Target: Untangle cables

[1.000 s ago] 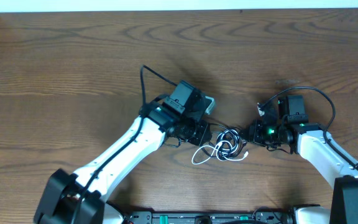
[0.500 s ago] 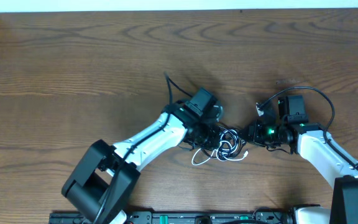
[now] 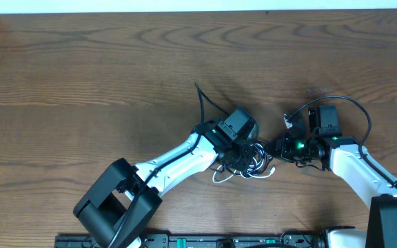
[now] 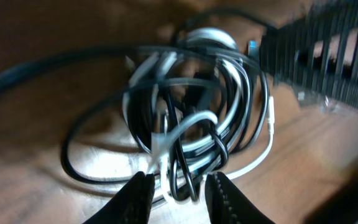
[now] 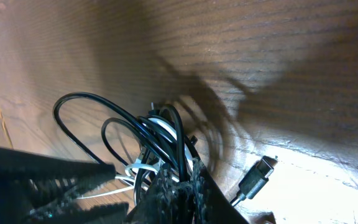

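The cables lie in one tangled knot [image 3: 255, 162] between my two grippers, black loops [image 4: 225, 134] wound through white ones [image 4: 197, 118]. A white loop [image 3: 220, 176] trails out toward the front. My left gripper [image 4: 180, 198] hangs over the knot's left side, open, with a black and a white strand passing between its fingertips [image 4: 140, 194]. My right gripper [image 5: 185, 190] is shut on black strands at the knot's right edge [image 3: 276, 149]. A small grey plug end [image 5: 257, 177] lies on the wood just right of it.
Bare wooden table [image 3: 81, 83] spreads on all sides, with its far edge [image 3: 198, 12] at the top. The left arm's own thick cord [image 3: 202, 102] and the right arm's [image 3: 355, 109] arch above the wrists. The right gripper's ribbed finger [image 4: 328, 59] fills the left wrist view's upper right.
My left arm has swung right until its gripper sits over the knot, and its jaws have parted a little. The right arm and its grip have stayed put.
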Tool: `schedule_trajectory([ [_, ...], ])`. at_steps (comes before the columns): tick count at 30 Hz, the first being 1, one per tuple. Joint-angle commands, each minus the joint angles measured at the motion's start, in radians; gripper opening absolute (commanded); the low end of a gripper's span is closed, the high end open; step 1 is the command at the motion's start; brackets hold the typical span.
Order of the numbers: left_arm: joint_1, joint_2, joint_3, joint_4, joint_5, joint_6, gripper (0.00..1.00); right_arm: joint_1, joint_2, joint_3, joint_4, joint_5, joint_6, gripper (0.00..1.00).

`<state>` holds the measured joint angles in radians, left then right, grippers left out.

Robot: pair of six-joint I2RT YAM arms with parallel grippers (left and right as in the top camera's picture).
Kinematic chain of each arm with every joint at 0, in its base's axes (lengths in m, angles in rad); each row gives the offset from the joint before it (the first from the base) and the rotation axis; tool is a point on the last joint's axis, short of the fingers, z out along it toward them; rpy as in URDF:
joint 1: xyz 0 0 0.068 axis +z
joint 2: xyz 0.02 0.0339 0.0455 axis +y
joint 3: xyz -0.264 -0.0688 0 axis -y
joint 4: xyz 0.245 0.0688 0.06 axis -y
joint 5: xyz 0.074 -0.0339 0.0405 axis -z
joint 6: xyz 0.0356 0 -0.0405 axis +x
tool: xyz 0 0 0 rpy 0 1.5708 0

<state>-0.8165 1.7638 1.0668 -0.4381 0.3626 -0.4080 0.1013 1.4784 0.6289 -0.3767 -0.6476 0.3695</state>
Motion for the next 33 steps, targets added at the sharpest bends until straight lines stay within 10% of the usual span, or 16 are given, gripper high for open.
schedule_trajectory([
  [1,-0.005,0.021,-0.018,0.023,-0.055,-0.040,0.35,-0.002,0.006,-0.005,-0.001,-0.006,-0.019,0.08],
  [16,-0.051,0.100,-0.018,0.034,-0.063,-0.095,0.35,-0.002,0.006,-0.005,0.000,-0.006,-0.019,0.07],
  [19,-0.051,0.124,-0.018,0.042,-0.069,-0.095,0.11,-0.002,0.006,-0.005,-0.001,-0.006,-0.019,0.07],
  [23,-0.045,0.112,-0.012,0.043,-0.068,-0.088,0.07,-0.002,0.006,-0.005,-0.007,0.003,-0.019,0.07],
  [33,0.031,-0.084,0.013,-0.104,0.352,0.286,0.08,-0.002,0.006,-0.005,-0.155,0.395,0.079,0.02],
])
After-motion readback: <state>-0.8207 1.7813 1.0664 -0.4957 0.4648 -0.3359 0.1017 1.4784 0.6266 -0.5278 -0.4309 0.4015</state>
